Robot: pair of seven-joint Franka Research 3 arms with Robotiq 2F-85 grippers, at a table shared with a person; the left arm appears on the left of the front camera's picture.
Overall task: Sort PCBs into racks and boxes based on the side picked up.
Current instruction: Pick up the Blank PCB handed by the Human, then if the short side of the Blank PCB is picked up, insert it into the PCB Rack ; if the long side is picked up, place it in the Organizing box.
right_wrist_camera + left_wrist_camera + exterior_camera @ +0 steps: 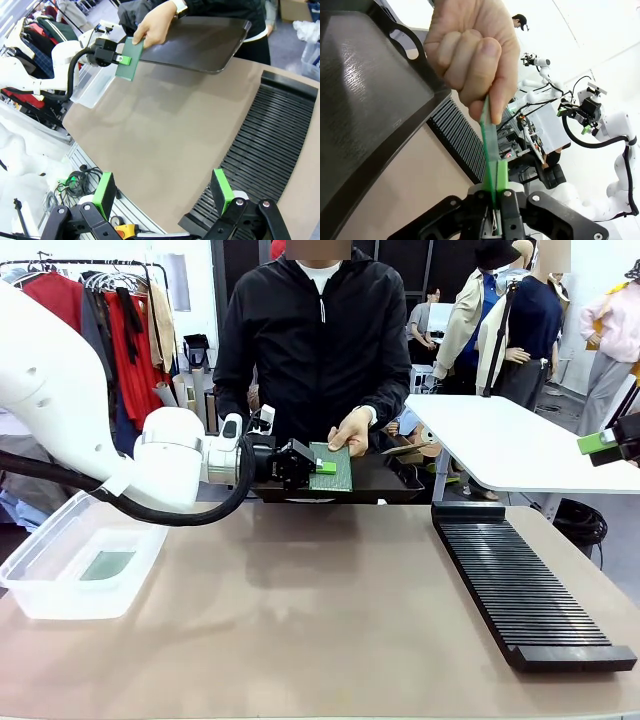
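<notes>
Over the table's far edge, a person's hand [352,430] holds a green PCB [337,468] by its top. My left gripper [320,467] is shut on the board's left edge. In the left wrist view the PCB [490,145] stands edge-on, pinched by the hand [475,55] above and by my left gripper [496,194] below. A second PCB [107,564] lies in the clear box [40,585] at the left. The black rack [525,585] lies at the right. My right gripper [162,192] hangs open high at the far right, holding nothing.
A dark shallow tray [385,485] sits at the far edge in front of the person. A white table [500,440] stands behind at the right. Bare tabletop [300,610] stretches between box and rack.
</notes>
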